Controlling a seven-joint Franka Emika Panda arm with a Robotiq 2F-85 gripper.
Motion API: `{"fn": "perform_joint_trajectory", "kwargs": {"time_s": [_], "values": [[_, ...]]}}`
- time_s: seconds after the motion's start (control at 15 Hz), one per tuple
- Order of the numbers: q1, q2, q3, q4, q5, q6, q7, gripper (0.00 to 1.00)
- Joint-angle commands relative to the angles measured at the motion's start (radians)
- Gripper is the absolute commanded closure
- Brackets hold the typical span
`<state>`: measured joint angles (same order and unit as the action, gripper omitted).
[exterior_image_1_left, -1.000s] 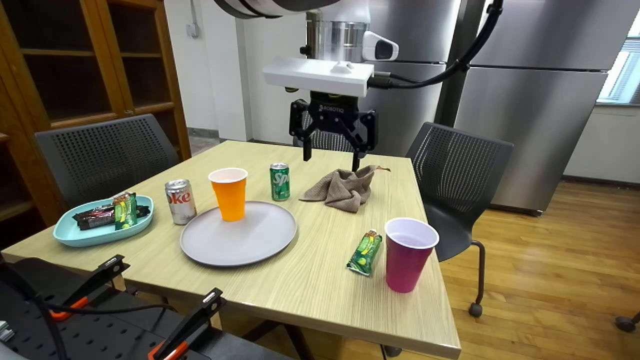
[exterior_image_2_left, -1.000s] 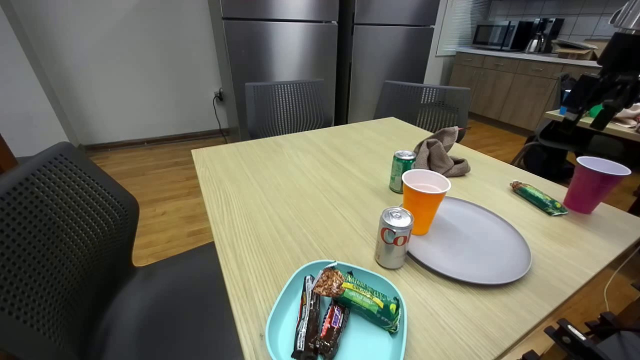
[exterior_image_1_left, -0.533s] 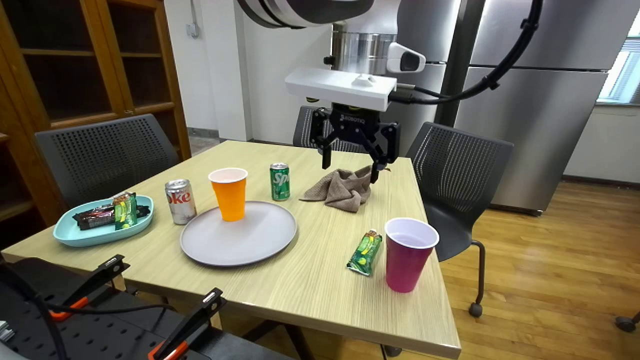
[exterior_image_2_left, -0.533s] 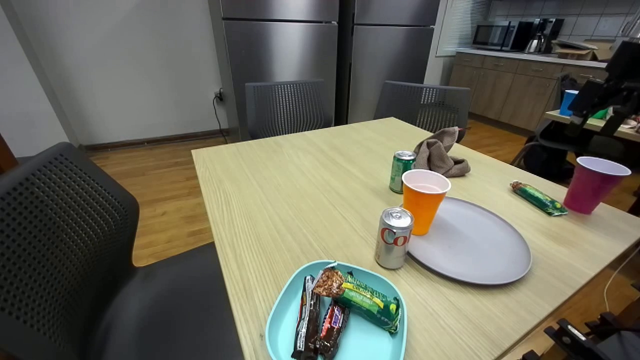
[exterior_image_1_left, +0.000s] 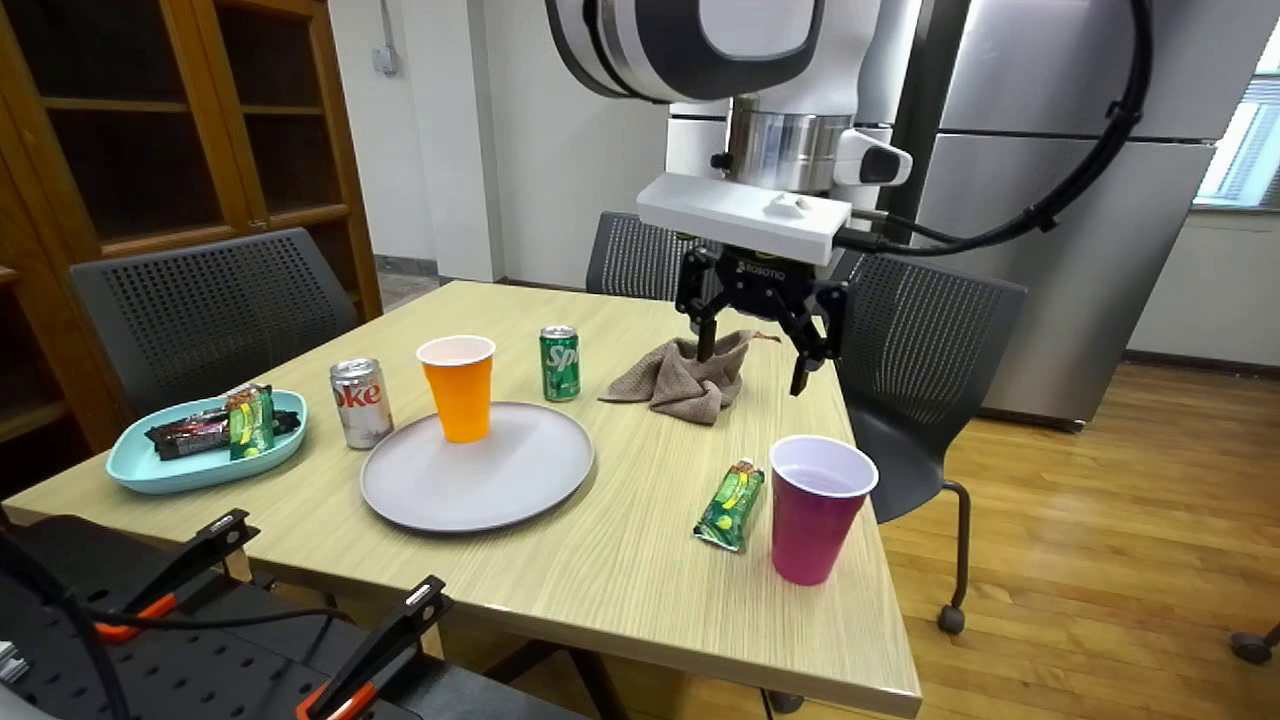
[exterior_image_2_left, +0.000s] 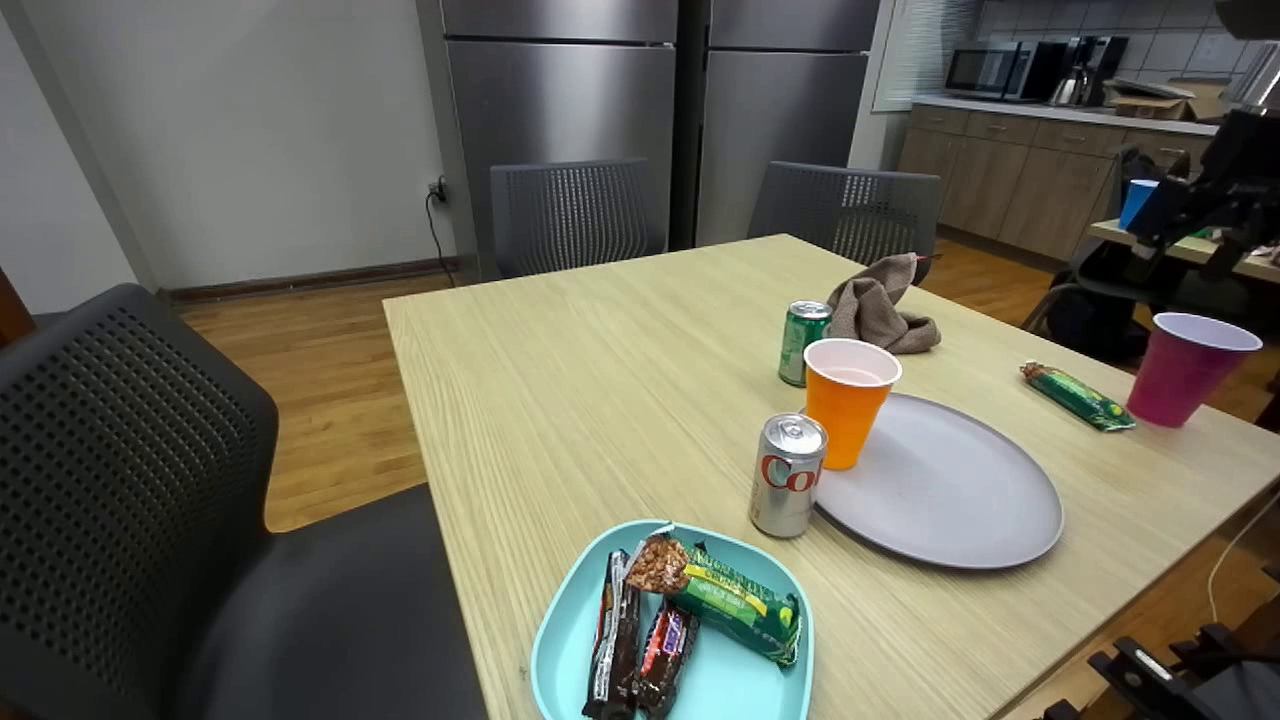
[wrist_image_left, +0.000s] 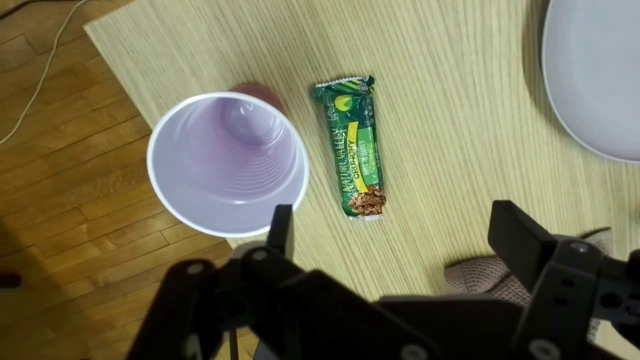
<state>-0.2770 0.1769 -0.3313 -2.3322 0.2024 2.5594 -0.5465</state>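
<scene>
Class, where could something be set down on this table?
In both exterior views, bare tabletop lies between Diet Coke can, Sprite can and far-left corner; also between plate and loose Nature Valley bar. Crowded: orange cup, plate and Diet Coke can; bar and magenta cup.

Both exterior views look down across the table (exterior_image_1_left: 630, 565) toward refrigerators (exterior_image_2_left: 560, 130); the wrist view looks down closer, the shared purple cup (wrist_image_left: 227, 165) at nine o'clock.

I see bright, even light on the tabletop (wrist_image_left: 440, 125); beyond it, the window (exterior_image_1_left: 1242, 150) glows pale and a stainless-steel refrigerator (exterior_image_2_left: 565, 140) carries glare. Above the tabletop, my pincer (wrist_image_left: 392, 225) looks dark, slightly soft.
</scene>
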Motion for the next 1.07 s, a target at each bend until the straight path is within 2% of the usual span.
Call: {"fn": "perform_joint_trajectory", "kwargs": {"time_s": [0.0, 0.47, 0.87, 0.93, 1.0], "values": [[-0.055, 0.094, 0.054, 0.088, 0.018, -0.004, 0.022, 0.00], [-0.089, 0.229, 0.093, 0.180, -0.025, 0.002, 0.100, 0.00], [-0.097, 0.273, 0.103, 0.212, -0.057, -0.002, 0.138, 0.00], [-0.098, 0.276, 0.104, 0.215, -0.059, -0.001, 0.140, 0.07], [-0.099, 0.277, 0.105, 0.216, -0.061, 0.000, 0.141, 0.26]]}}
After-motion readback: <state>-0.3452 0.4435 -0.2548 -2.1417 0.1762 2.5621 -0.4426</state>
